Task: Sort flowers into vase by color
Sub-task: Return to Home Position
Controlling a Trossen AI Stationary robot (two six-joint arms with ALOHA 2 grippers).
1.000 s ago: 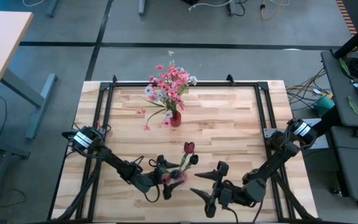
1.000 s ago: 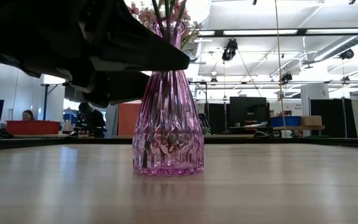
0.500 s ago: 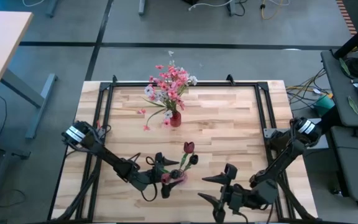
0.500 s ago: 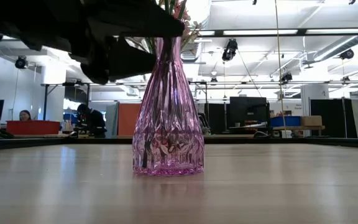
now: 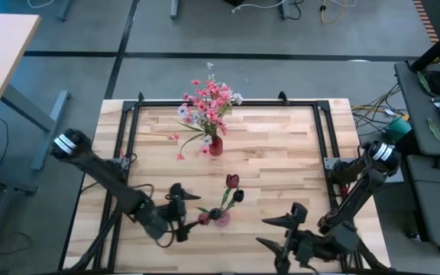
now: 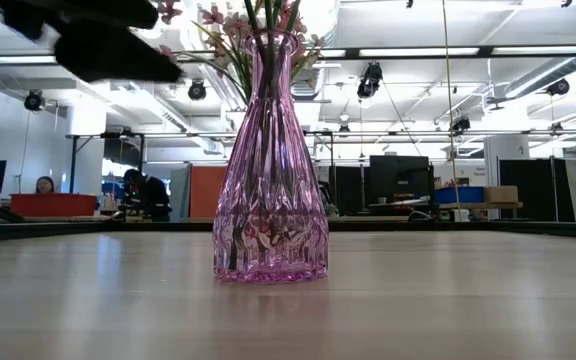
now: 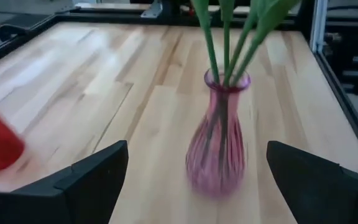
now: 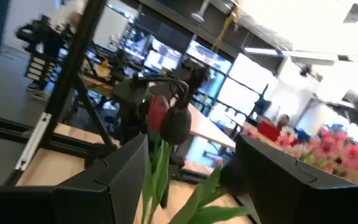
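Note:
A pink ribbed glass vase (image 5: 221,218) stands on its base near the table's front middle, seen also as the pink vase (image 6: 270,170) in the low view. It holds green-stemmed dark red tulip buds (image 5: 232,181). A small red vase (image 5: 215,146) farther back holds pink and white flowers (image 5: 211,99). My left gripper (image 5: 189,215) hovers open just left of the pink vase, its fingers (image 7: 92,180) apart and bare. My right gripper (image 5: 269,233) is open near the front edge, right of the pink vase, with nothing between its fingers.
A few pink blossoms (image 5: 179,147) show over the tabletop left of the red vase. A black frame (image 5: 132,114) runs along the table's edges. Bare wood (image 5: 281,153) lies between the two vases and to the right.
My left gripper has drawn back from the pink vase toward the table's left and risen, leaving the vase and its tulips standing in place. My right gripper has shifted toward the table's near right corner.

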